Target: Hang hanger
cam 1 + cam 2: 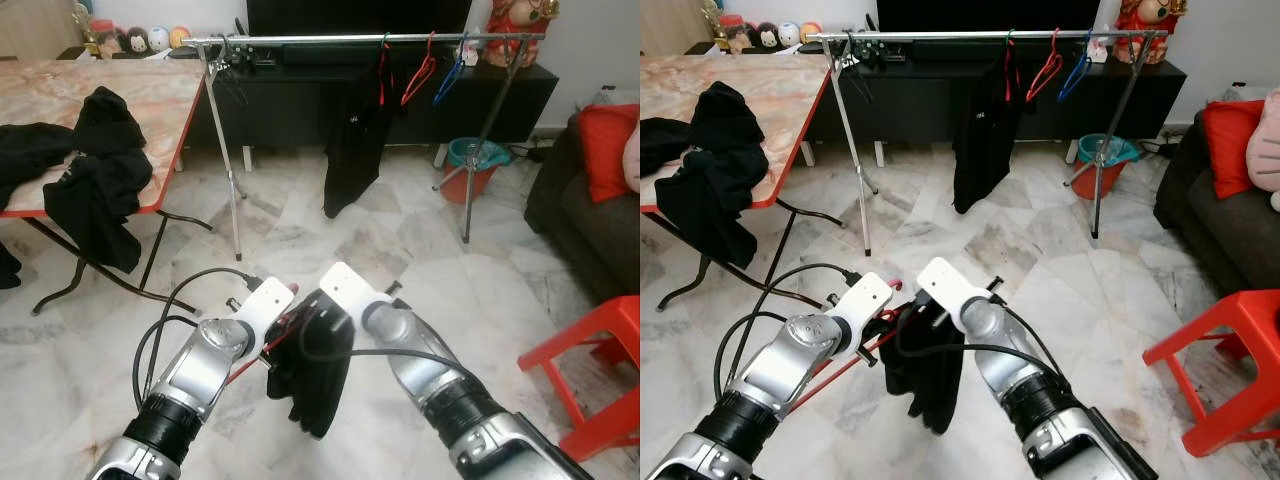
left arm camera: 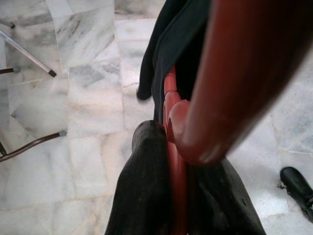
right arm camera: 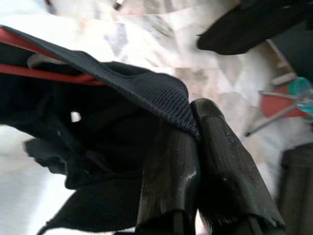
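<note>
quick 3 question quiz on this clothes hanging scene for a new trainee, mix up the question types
1. True or false: the clothes rail already carries a hung black garment.
2. What do the two grippers hold between them? A) a blue towel B) a red hanger with a black garment C) a bucket
3. Fill in: the pile of black clothes lies on the ____.

Key:
1. True
2. B; left gripper is on the hanger, right gripper pinches the cloth.
3. table

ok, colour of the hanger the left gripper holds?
Red hanger, clearest in the left wrist view.
</note>
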Controlling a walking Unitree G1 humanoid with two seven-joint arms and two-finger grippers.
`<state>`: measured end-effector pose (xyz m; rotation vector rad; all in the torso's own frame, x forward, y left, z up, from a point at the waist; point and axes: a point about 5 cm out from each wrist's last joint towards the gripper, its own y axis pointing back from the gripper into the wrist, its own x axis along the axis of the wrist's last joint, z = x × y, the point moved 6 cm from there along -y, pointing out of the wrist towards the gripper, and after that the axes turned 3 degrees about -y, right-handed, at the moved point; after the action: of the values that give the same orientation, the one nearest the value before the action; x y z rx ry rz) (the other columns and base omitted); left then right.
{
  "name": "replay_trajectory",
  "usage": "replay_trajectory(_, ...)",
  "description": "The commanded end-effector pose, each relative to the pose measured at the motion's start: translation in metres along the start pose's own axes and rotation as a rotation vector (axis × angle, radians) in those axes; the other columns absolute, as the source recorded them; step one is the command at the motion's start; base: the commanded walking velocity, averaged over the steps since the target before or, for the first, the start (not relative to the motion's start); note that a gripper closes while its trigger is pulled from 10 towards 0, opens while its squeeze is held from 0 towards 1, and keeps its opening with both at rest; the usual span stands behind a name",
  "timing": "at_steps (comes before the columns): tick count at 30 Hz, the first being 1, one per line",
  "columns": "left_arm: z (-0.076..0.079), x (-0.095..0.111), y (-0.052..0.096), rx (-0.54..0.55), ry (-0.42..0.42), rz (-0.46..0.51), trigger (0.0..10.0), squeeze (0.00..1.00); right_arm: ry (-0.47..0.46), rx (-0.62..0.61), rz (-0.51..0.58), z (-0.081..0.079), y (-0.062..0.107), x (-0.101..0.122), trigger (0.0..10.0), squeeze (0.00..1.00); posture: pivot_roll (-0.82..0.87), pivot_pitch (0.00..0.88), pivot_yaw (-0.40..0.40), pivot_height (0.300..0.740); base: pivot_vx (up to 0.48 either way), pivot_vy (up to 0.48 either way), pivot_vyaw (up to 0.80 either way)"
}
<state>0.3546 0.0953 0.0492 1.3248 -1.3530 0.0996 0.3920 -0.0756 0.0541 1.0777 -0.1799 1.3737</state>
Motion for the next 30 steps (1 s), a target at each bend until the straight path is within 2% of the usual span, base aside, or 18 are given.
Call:
replay_trajectory(1, -0.006, 0.006, 0.003, 0.026, -0.03, 0.009, 10.0, 0.0, 0.008, -0.015, 0.025, 0.005, 0.0, 0.009, 10.0, 0.0, 0.11, 0.0, -0.042, 0.732, 0.0, 0.0, 0.0)
replay_trajectory(5, -0.008, 0.013, 0.003, 0.036, -0.029, 0.04, 10.0, 0.0, -0.012, 0.024, 0.034, -0.004, 0.0, 0.011, 10.0, 0.0, 0.11, 0.0, -0.042, 0.732, 0.0, 0.0, 0.0)
replay_trajectory(6, -0.006, 0.019, 0.002, 0.029, -0.021, 0.068, 10.0, 0.0, -0.018, 0.076, 0.044, -0.016, 0.001, 0.014, 10.0, 0.0, 0.11, 0.0, -0.043, 0.732, 0.0, 0.0, 0.0)
replay_trajectory(10, 0.007, 0.028, 0.002, -0.036, 0.023, 0.111, 10.0, 0.0, -0.02, 0.159, 0.066, -0.038, 0.003, 0.021, 10.0, 0.0, 0.11, 0.0, -0.043, 0.732, 0.0, 0.0, 0.0)
replay_trajectory(16, 0.025, 0.036, 0.006, -0.143, 0.083, 0.165, 10.0, 0.0, -0.013, 0.181, 0.081, -0.044, 0.003, 0.026, 10.0, 0.0, 0.11, 0.0, -0.044, 0.732, 0.0, 0.0, 0.0)
replay_trajectory(22, 0.036, 0.033, 0.01, -0.211, 0.058, 0.161, 10.0, 0.0, 0.004, 0.171, 0.093, -0.039, 0.003, 0.026, 10.0, 0.0, 0.11, 0.0, -0.045, 0.732, 0.0, 0.0, 0.0)
replay_trajectory(28, 0.032, 0.024, 0.011, -0.206, 0.028, 0.132, 10.0, 0.0, 0.045, 0.076, 0.06, -0.009, -0.002, 0.016, 10.0, 0.0, 0.11, 0.0, -0.046, 0.732, 0.0, 0.0, 0.0)
replay_trajectory(30, 0.031, 0.023, 0.011, -0.204, 0.027, 0.131, 10.0, 0.0, 0.052, 0.067, 0.055, -0.006, -0.002, 0.015, 10.0, 0.0, 0.11, 0.0, -0.047, 0.732, 0.0, 0.0, 0.0)
